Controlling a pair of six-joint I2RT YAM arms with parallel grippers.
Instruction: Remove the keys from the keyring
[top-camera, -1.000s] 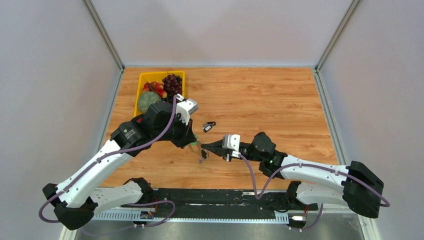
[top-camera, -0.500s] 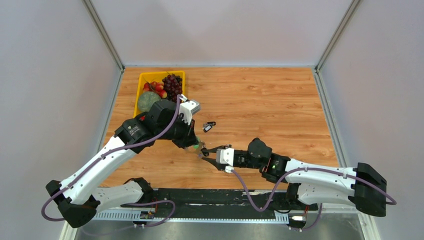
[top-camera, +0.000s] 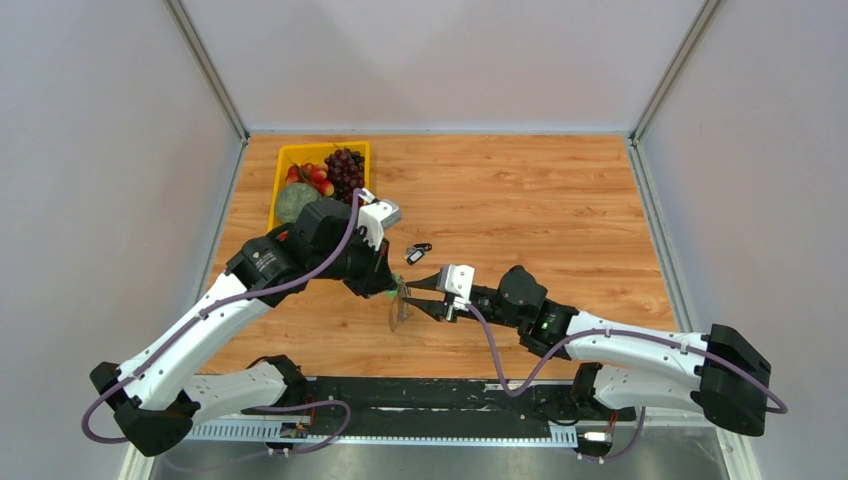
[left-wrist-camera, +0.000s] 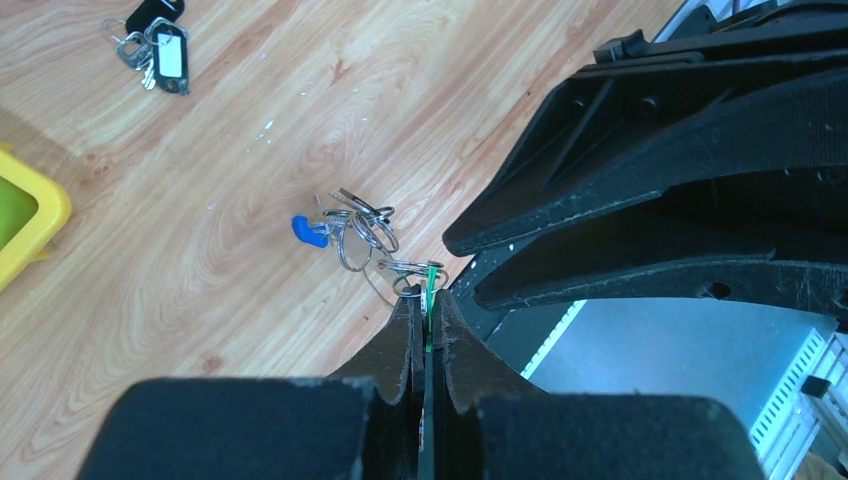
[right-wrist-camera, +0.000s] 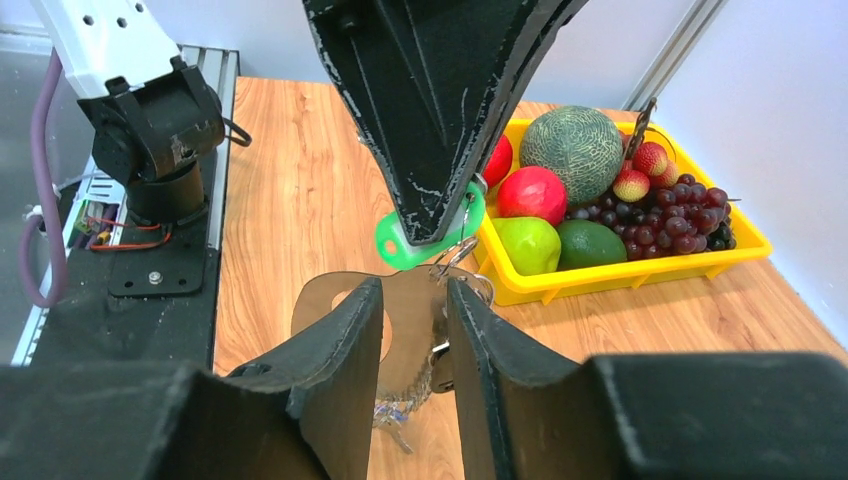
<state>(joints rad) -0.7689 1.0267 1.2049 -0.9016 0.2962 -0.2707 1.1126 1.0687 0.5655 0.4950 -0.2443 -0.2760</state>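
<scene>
The left gripper's jaws pinch a green tag, holding the keys and their rings above the wooden worktop. The pale keyring hangs below, between the right gripper's spread jaws.

Wood table, light brown. On it, far left side: yellow tray w/ fruit inside. Near the middle: small key bunch w/ black tag, lying flat on the wood, well apart from tray.

keys: cluster, blue and green tags, aloft | keyring: pale flat loop, dangling
</scene>
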